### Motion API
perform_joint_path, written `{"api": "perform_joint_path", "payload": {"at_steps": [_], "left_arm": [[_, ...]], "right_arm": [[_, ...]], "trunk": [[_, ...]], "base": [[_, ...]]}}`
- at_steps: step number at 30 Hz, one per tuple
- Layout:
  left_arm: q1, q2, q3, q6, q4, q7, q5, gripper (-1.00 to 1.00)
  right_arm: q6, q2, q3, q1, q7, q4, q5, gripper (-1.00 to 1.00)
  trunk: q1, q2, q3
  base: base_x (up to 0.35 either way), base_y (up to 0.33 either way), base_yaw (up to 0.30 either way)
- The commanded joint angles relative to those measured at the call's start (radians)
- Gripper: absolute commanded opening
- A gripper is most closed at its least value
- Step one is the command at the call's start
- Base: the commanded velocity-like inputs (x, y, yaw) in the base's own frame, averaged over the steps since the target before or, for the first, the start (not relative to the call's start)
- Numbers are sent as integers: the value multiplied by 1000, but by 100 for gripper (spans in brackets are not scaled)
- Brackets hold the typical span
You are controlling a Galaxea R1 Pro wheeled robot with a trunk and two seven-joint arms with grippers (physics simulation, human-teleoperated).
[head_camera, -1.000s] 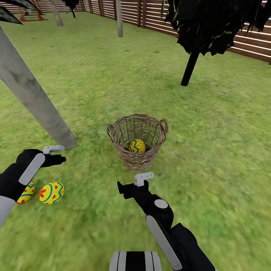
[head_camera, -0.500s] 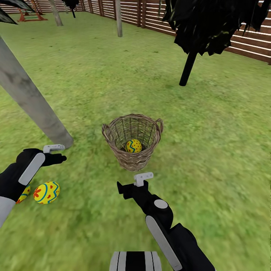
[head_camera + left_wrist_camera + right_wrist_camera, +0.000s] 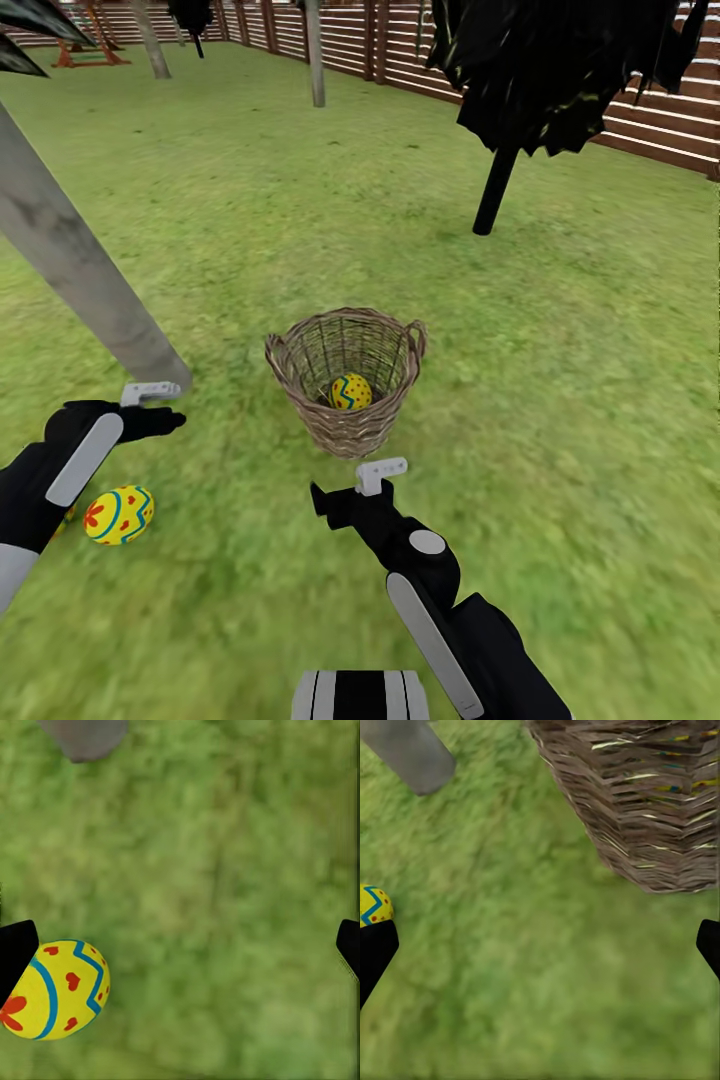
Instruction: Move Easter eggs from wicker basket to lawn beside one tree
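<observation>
The wicker basket (image 3: 300, 350) stands upright on the lawn (image 3: 560, 400) and holds one yellow Easter egg (image 3: 350, 391). Another Easter egg (image 3: 119, 514) lies on the grass near the base of the pale grey tree (image 3: 80, 270). My left gripper (image 3: 170, 415) hovers open between that egg and the trunk, with nothing in it. In the left wrist view the egg (image 3: 56, 990) lies beside one fingertip (image 3: 15, 952). My right gripper (image 3: 335, 498) is open just in front of the basket (image 3: 652, 810), which fills the upper right part of its wrist view.
A black-trunked tree (image 3: 495, 190) with dark foliage stands behind the basket to the right. The brown slat fence (image 3: 650, 110) runs along the back. More grey trunks (image 3: 316, 50) rise far off. Open grass lies to the right of the basket.
The whole picture has slid a little to the left, so the camera has moved. The right arm keeps its pose, the left has moved slightly to the right, and both grippers stay open. The eggs and basket lie where they were.
</observation>
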Motion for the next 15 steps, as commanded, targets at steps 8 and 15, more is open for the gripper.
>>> {"api": "perform_joint_path", "payload": {"at_steps": [8,15], "left_arm": [[58,1,4,12,-133,10,12,100],[98,2,10,30,-227,11,13,100]], "right_arm": [[2,-1,2,-1,-9,-1,-11,100],[2,-1,1,-1,-8,-1,-12,100]], "trunk": [[-4,2,30],[-7,3,57]], "base": [[0,-1,0],[0,0,0]]}}
